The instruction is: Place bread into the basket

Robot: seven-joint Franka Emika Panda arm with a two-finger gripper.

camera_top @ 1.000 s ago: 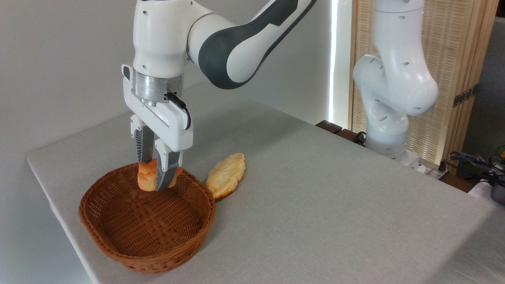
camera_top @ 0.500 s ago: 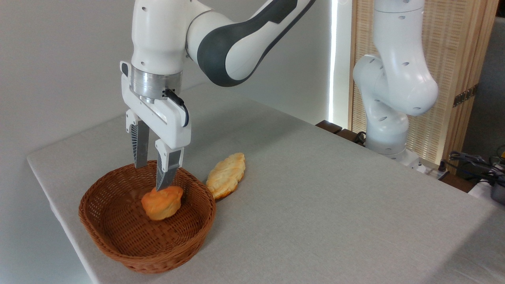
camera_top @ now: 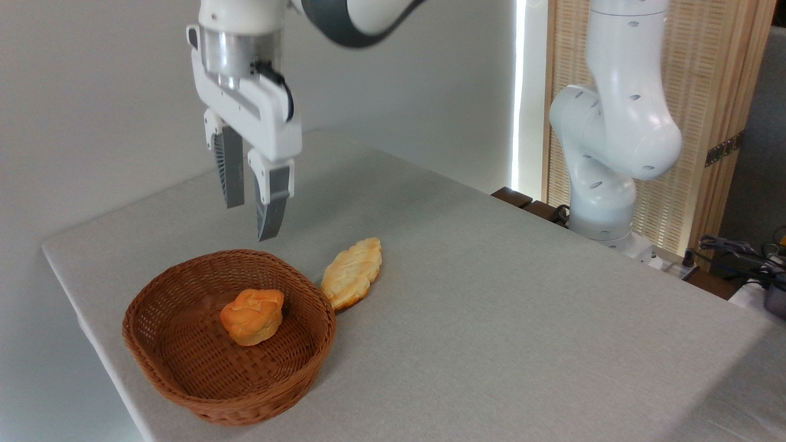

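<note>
Hand [camera_top: 250, 220] risen clear above basket [camera_top: 184, 380], fingers apart, empty; bread [camera_top: 252, 317] unmoved inside.

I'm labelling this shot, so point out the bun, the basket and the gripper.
bun [camera_top: 252, 316], fixed camera, its orange top.
basket [camera_top: 184, 393], fixed camera, near woven wall.
gripper [camera_top: 252, 222], fixed camera, midway between its open fingertips.

The pincer [camera_top: 249, 222] hangs fingers-down from the upright wrist, jaws apart, holding nothing.
</note>
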